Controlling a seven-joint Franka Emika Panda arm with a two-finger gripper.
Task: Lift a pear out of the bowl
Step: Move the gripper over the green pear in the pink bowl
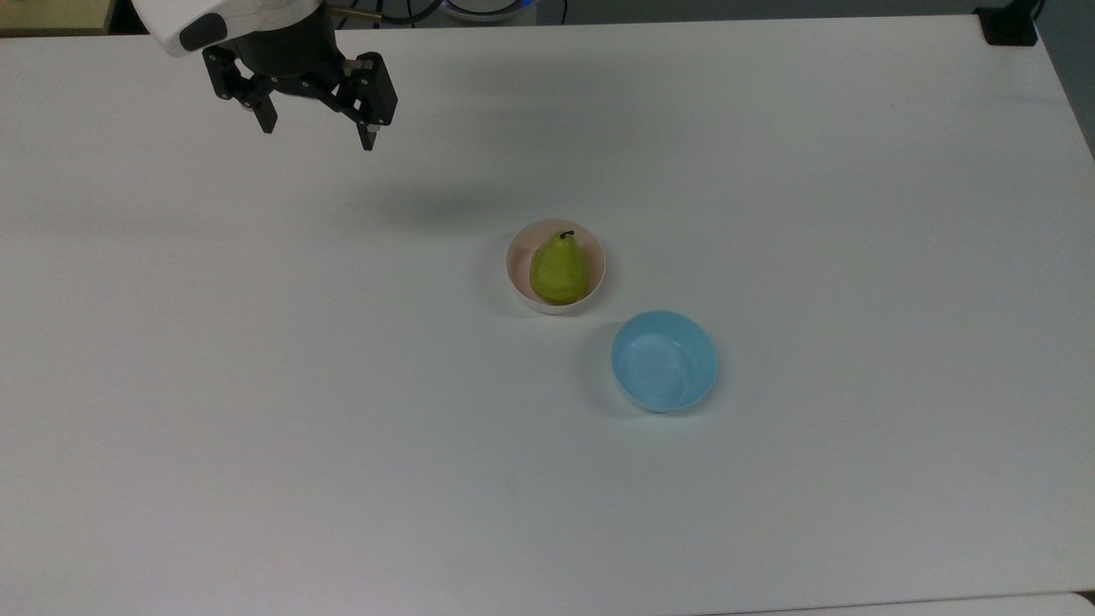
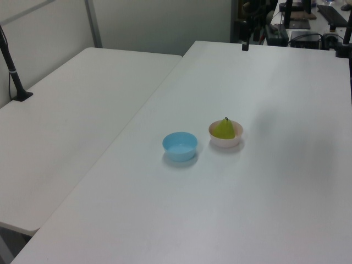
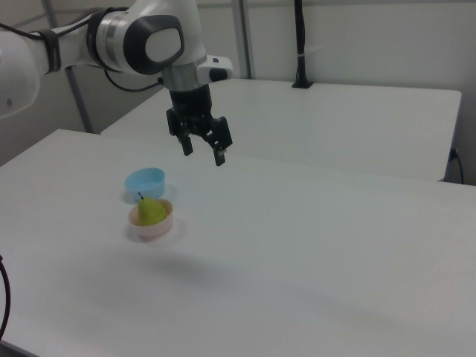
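A plain white table (image 1: 257, 385) carries everything, with a second white table beside it in the side views. The gripper (image 1: 318, 130) hangs high above the bare surface near the top view's upper left corner, its fingers spread wide and holding nothing — well apart from the work. The pear (image 1: 559, 267) sits in the pink bowl (image 1: 515, 257), stem toward the top view's upper edge, with the blue bowl (image 1: 665, 360) just beside it. A good approach, I judge, travels across first and descends straight over the pear's wide belly, jaws straddling it inside the rim — closing low enough that the tapering neck cannot slip out.
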